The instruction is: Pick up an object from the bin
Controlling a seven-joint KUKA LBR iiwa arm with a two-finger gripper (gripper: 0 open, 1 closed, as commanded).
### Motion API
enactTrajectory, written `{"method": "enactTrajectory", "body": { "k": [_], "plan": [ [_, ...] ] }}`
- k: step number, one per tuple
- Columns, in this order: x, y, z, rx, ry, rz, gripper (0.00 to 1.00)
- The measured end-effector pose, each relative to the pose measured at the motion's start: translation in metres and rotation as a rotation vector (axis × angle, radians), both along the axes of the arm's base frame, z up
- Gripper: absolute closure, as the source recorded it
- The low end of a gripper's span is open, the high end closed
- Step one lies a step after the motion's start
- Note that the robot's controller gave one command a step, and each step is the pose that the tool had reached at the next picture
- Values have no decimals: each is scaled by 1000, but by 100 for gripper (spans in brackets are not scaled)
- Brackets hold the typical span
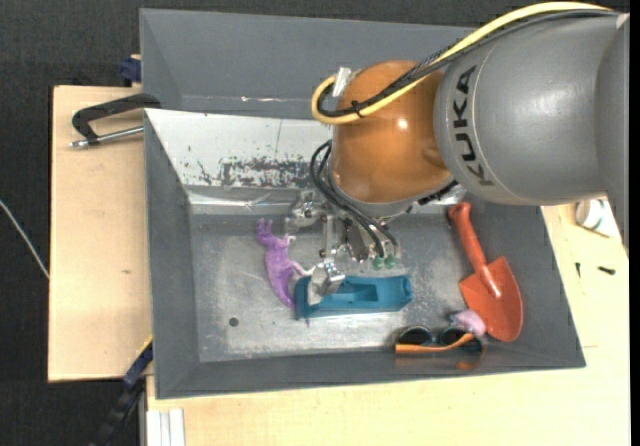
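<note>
claw (330, 279) low at frame centre, over left end of blue block toy (368, 294), purple figure (277, 259) just beside | opening/hold: cannot tell | likely lined up for blue toy's narrow end | orange shovel (490, 289), sunglasses (435, 340) well apart, lower right

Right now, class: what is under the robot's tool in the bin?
Under the tool lies the left end of a blue plastic piece, a purple toy beside it. Whatever lies further back is covered by the arm's orange cover.

We see bare bin floor (215, 284) at left; purple toy (275, 259), blue block (365, 294), shovel (490, 289) and sunglasses (435, 341) obstruct centre and right.
</note>
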State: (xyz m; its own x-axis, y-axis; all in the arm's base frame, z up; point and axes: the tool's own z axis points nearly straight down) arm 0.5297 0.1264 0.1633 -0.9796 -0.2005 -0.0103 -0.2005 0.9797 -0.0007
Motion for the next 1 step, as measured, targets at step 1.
{"method": "enactTrajectory", "body": {
  "k": [1],
  "plan": [
    [-10,-37,-21,1,12,-15,0]
  ]
}}
